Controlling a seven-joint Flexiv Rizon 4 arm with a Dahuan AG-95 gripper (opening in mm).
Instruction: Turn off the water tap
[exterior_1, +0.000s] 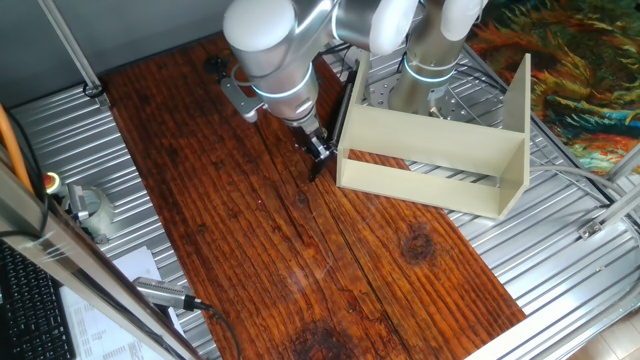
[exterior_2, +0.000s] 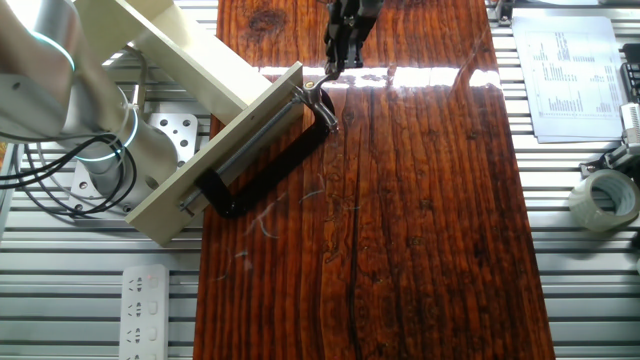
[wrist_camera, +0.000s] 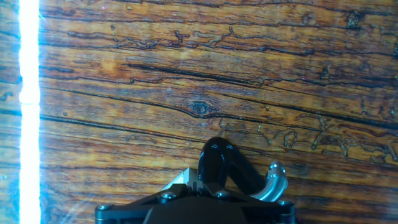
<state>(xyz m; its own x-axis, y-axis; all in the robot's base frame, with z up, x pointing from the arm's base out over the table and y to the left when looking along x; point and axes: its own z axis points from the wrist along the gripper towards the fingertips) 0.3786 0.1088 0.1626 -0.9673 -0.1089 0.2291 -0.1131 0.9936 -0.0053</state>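
Fingers (exterior_2: 333, 68) of the dark metal gripper hover at the small silvery metal tap (exterior_2: 312, 90); they are pressed together. Reddish-brown wooden tabletop (exterior_2: 420, 220) carries a cream board stand (exterior_1: 430, 150), then the thin black panel (exterior_2: 270, 165), the tap at its end (spout visible in hand view). Judged: push the lever squarely, slowly, without slipping off.
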